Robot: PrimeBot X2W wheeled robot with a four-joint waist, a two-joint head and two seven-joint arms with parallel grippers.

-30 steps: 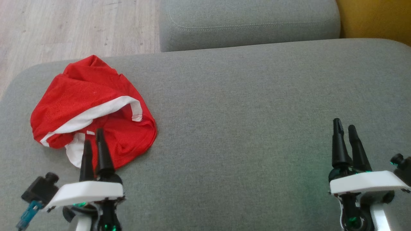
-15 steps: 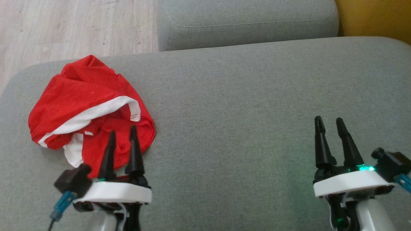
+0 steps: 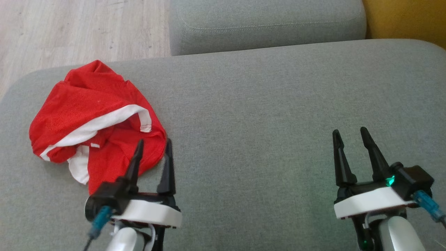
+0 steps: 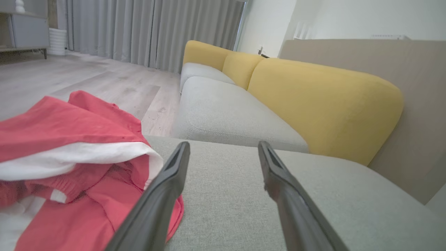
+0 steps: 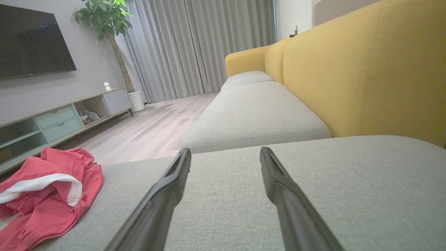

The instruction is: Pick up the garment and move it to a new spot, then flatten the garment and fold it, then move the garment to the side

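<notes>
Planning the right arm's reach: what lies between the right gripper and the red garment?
Mostly bare grey cushion; the left gripper stands by the garment, head view.

Garment (image 3: 94, 122) on seat cushion's (image 3: 261, 104) left end, left gripper (image 3: 155, 141) at its near edge, right gripper (image 3: 350, 130) well apart rightward, second cushion (image 3: 264, 24) behind.

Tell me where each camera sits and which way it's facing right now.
Head view: high, looking down on the grey seat cushion; left tool and right tool at bottom, both open.
Left wrist view: low over the cushion, facing along the yellow backrest; own fingers, beside the red garment.
Right wrist view: low, same heading; own fingers.
Both wrist views share the garment, backrest and curtains.
</notes>
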